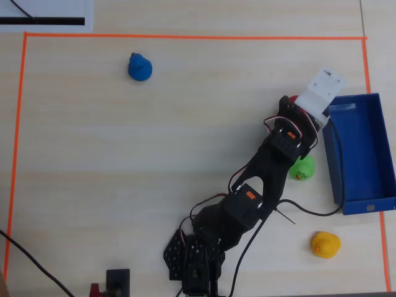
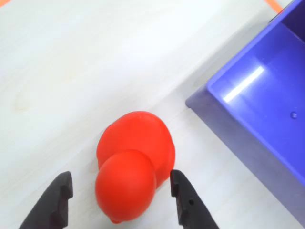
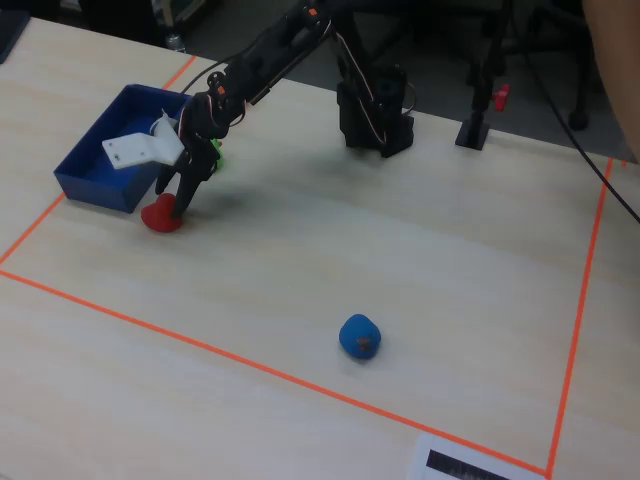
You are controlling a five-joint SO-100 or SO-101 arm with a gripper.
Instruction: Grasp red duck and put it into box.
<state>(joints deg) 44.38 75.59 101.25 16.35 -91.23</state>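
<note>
on the pale wooden table point(image 3: 420, 220), the black two-finger gripper point(image 2: 121, 193) hangs part open, straddling the glossy red toy duck point(image 2: 133, 167) without gripping it, beside the blue open-top box point(image 2: 267, 100), ready for closing.

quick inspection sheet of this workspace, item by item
surface: pale wood table with an orange tape border
job's things: red duck on the table beside the blue box, outside it; nothing seen inside the box
clutter: blue duck far from the arm, green duck partly under the arm, yellow duck near the tape's corner
grippers: gripper open, fingers either side of the red duck; contact cannot be told
cables: black cable running from the arm across the table; another at the tape's corner
surroundings: white sheet with a black bar outside the tape; dark stands and cables behind the table in the fixed view
</note>
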